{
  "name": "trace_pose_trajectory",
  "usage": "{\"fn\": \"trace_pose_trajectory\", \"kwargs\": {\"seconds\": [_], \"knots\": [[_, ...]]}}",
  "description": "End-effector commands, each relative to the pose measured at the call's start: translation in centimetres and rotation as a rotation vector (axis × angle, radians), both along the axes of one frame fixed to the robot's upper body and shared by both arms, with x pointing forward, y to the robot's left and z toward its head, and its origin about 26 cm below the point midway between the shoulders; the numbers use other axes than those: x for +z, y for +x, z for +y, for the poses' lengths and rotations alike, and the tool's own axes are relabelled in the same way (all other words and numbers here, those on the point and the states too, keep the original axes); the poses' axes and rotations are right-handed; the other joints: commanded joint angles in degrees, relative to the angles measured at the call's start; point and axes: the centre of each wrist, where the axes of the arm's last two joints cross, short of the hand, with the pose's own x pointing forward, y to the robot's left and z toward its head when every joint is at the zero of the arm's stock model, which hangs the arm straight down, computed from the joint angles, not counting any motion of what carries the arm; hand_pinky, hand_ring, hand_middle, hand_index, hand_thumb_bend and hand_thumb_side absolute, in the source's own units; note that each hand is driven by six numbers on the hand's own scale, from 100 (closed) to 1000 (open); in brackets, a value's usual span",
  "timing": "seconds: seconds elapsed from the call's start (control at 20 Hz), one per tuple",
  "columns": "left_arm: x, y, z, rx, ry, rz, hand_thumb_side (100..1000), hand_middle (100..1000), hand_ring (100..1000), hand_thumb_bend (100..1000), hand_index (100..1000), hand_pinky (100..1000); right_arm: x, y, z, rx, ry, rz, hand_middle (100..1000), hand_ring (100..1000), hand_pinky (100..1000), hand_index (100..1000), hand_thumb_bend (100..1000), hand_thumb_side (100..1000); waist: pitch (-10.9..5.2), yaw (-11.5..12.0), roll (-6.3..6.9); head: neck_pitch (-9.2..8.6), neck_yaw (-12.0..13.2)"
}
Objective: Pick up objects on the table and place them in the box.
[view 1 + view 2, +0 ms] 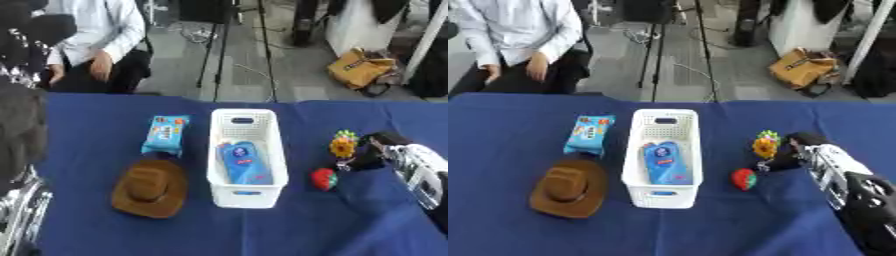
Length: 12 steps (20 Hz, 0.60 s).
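Your right hand [802,147] is out over the blue tabletop [737,225], coming in from the right side. Its dark fingers [783,159] point down and to the left, and honestly you can't tell if they're spread wide, narrow, or closed on anything, since they just read as one dark lump.

Just left of and below those fingers sits a small red thing [744,179], maybe a strawberry toy. It's close to the fingertips, but whether they touch it isn't clear. Just left of the fingers and a bit higher, there's a yellow and green flower-looking toy [765,144], also right beside the hand.

Further left of the fingers is the white box [663,122], long side running away from you, with a blue packet [665,162] lying flat inside it. On the far side of the box from your fingers, well apart from them, you've got a light blue snack pack [165,134] and, nearer to you, a brown hat [150,187], both on the tabletop.

Your left hand shows up at the left edge of the left eye view.
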Motion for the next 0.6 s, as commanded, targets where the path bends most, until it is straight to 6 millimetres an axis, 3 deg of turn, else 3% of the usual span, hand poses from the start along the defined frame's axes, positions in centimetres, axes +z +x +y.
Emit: {"fn": "trace_pose_trajectory", "kwargs": {"seconds": [0.05,0.6], "knots": [[0.8,-0.3,-0.1,-0.008,0.008,-0.031,824,793,770,100,806,830,2.4,-0.1,-1.5,-0.004,-0.037,-0.020,760,986,950,899,780,665,-1.22,0.13,-0.03,-0.61,-0.13],[0.8,-0.3,-0.1,-0.006,0.018,-0.032,821,793,770,100,805,830,4.6,-0.2,-3.2,0.017,-0.105,0.077,815,999,968,939,761,592,-1.18,0.41,-0.05,-0.55,-1.24]]}}
